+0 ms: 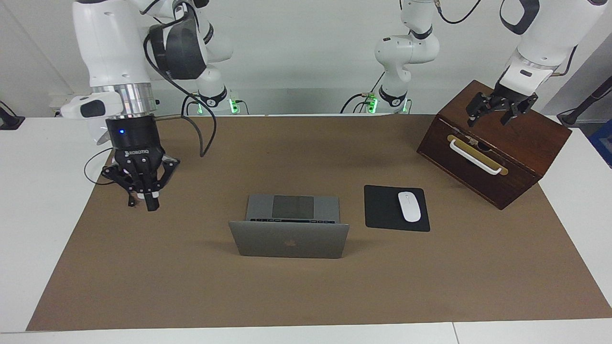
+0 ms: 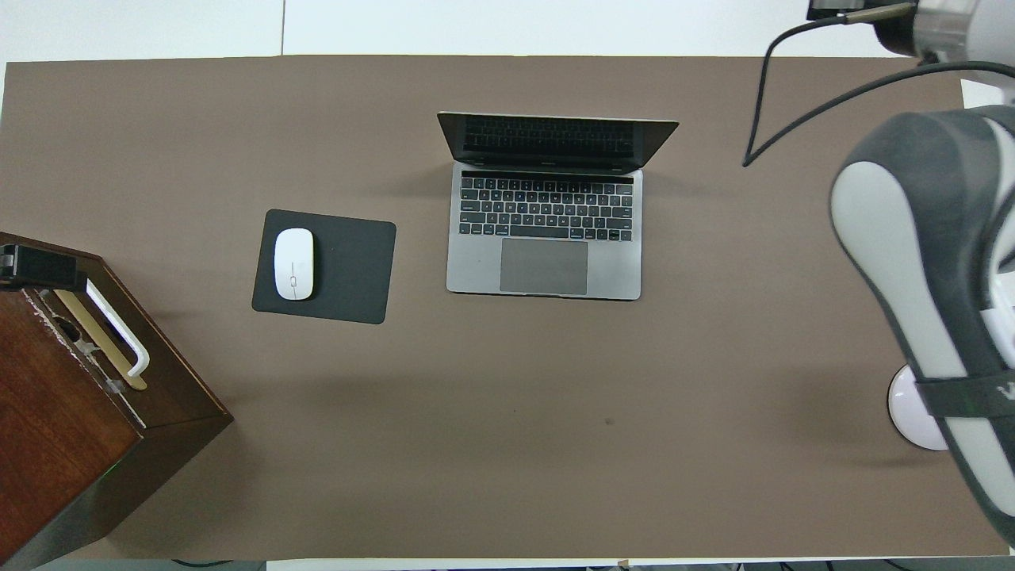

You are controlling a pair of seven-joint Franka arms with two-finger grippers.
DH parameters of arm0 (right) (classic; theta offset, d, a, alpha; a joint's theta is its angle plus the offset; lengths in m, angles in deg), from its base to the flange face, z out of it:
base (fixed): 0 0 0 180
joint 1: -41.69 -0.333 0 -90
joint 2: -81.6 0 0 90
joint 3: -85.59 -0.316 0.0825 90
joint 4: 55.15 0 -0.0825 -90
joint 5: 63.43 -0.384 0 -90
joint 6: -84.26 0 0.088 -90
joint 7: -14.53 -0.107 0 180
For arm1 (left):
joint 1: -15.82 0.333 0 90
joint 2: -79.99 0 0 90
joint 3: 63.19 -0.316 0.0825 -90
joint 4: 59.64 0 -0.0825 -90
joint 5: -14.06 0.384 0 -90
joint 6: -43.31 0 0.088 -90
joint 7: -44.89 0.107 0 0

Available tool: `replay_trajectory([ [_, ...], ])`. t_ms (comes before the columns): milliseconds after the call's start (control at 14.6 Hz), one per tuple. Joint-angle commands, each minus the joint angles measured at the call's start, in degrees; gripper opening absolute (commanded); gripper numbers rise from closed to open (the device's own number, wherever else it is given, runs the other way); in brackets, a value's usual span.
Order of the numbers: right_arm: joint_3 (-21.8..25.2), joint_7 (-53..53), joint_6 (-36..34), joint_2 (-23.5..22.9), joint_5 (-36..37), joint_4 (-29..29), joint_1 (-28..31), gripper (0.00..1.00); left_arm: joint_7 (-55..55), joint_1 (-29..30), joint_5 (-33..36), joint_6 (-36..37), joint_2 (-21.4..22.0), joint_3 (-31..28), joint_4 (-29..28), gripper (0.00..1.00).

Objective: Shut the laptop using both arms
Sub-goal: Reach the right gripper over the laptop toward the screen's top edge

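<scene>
- Laptop: open on the brown mat, about midway between the two ends of the table. Its lid stands upright with the logo side turned away from the robots, and the keyboard and trackpad lie on the robots' side of the lid.
- Right gripper: hangs over the mat toward the right arm's end of the table from the laptop, pointing down at a slant. Its fingertips meet and hold nothing, while the outer links splay to the sides.
- Left gripper: waits over the top of the wooden box, well apart from the laptop. Its fingers stand spread wide with nothing between them.
- Mouse pad: black, flat on the mat just beside the laptop, toward the left arm's end of the table.
- Mouse: white, resting on the mouse pad.
- Wooden box: dark brown with a white handle on its front, nearer to the robots than the laptop, at the left arm's end of the table.
- Lamp base: white and round, seen in the overhead view partly covered by the right arm, nearer to the robots than the laptop.
</scene>
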Motion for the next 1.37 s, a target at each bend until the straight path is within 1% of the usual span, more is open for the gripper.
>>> replay_trajectory([
  [0,0.0,-7.7,1.4,-4.5,5.8,-5.4,-2.2,0.00,0.1,0.0,-0.4,-1.2,1.3,0.1,-1.1,1.00],
  [206,1.0,-14.1,0.9,-7.7,9.7,-8.7,-5.7,0.00,0.2,0.2,-0.4,-1.5,1.3,0.1,-1.1,1.00],
  [274,1.1,-15.2,0.7,-9.1,9.9,-10.5,-6.2,0.00,0.2,0.3,-0.4,-1.5,1.3,0.1,-1.1,1.00],
  [412,1.2,-15.9,1.4,-11.1,9.9,-12.0,-6.4,0.00,0.2,0.0,-0.4,-1.4,1.3,0.1,-1.1,1.00],
  [480,1.5,-17.2,1.4,-12.4,9.9,-13.2,-7.6,0.00,0.1,0.0,-0.4,-1.4,1.3,0.1,-1.1,1.00],
  [617,7.2,-21.0,1.6,-15.4,9.8,-15.6,-12.4,0.00,0.0,0.0,-0.4,-1.4,1.3,0.1,-1.2,1.00],
  [686,8.7,-22.5,2.4,-16.9,9.8,-16.8,-13.8,0.00,-0.4,-0.1,-0.4,-1.5,1.3,0.1,-1.2,1.00],
  [755,8.8,-23.5,3.2,-18.1,9.9,-17.4,-14.0,0.00,-0.5,0.0,-0.4,-1.6,1.3,0.1,-1.2,0.99],
  [823,8.9,-24.2,4.2,-18.9,9.9,-17.5,-14.1,0.00,-0.6,0.1,-0.4,-2.1,1.3,0.1,-1.4,0.90],
  [892,8.9,-24.3,5.1,-19.7,9.9,-17.5,-14.1,0.00,-0.6,0.2,-0.4,-3.1,1.4,0.0,-2.2,0.69],
  [960,8.9,-24.8,5.9,-20.0,9.9,-17.5,-14.1,0.00,-0.6,0.3,-0.4,-4.9,1.8,0.1,-3.1,0.36],
  [1029,8.9,-25.4,6.4,-20.4,9.9,-17.5,-14.2,0.00,-0.7,0.3,-0.4,-6.7,2.0,0.1,-3.8,0.04],
  [1097,8.9,-25.8,6.3,-20.5,10.5,-17.5,-14.2,0.00,-0.8,0.0,-0.4,-7.5,1.9,0.1,-3.9,0.00],
  [1303,8.8,-26.4,5.9,-20.5,10.8,-17.5,-14.1,0.00,-1.2,-0.2,-0.4,-8.3,1.8,0.3,-3.6,0.00],
])
